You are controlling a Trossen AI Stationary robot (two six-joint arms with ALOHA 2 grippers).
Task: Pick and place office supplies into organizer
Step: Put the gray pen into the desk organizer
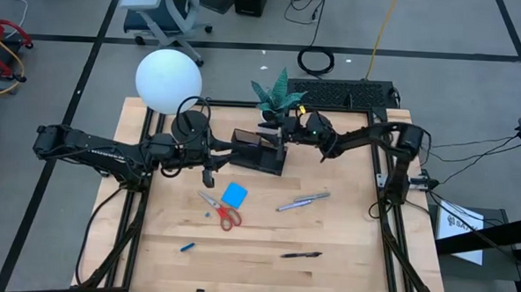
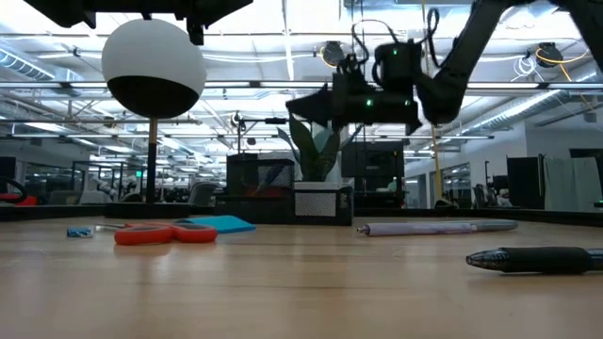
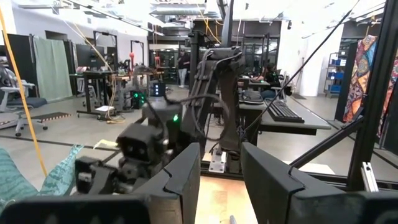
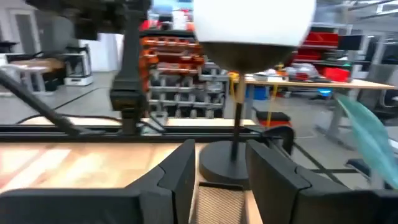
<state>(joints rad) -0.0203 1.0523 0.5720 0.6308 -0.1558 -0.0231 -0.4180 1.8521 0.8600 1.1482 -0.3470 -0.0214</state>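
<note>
High view: the organizer [image 1: 258,151] stands at the table's [image 1: 344,246] far middle. Right gripper [image 1: 281,132] hovers over its right end; left gripper [image 1: 209,175] hangs just left of it. Scissors [image 1: 221,209], blue note pad [image 1: 235,194], grey-and-blue pen [image 1: 303,201], black pen [image 1: 301,253] and a small blue piece [image 1: 187,246] lie loose.

Low view: right gripper [image 2: 316,104] is above the organizer [image 2: 273,196], clear of it.

Left wrist view: fingers [image 3: 186,171] are parted, holding nothing.

Right wrist view: fingers [image 4: 180,168] are parted, empty, above the mesh.
</note>
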